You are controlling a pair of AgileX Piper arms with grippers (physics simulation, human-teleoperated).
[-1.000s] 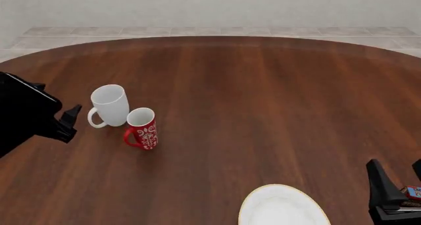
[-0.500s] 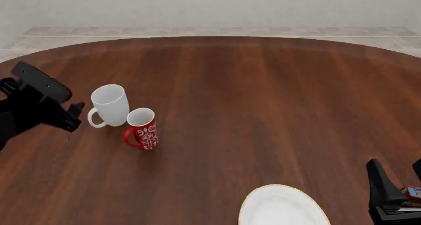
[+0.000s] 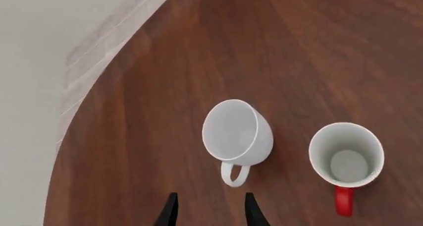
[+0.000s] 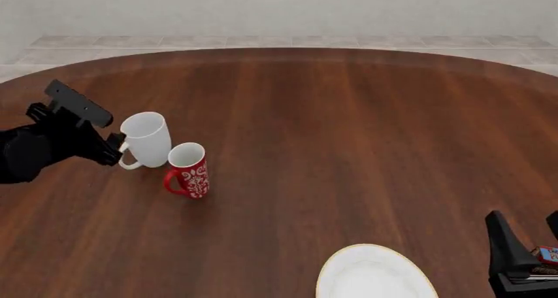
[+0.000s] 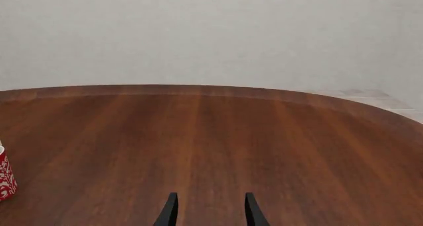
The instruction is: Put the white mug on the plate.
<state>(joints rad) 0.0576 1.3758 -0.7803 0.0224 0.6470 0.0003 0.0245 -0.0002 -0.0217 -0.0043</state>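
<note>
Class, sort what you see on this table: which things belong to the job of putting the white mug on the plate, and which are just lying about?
Belong to the job:
- white mug
- plate
- left gripper, jaws open beside the mug's handle

Just lying about:
- red mug, right beside the white mug
- right gripper, idle, jaws open

My dark wooden bench (image 4: 349,148) carries the white mug (image 4: 146,138), a red mug (image 4: 188,169) just beside it, and the plate (image 4: 375,275) well apart.
</note>
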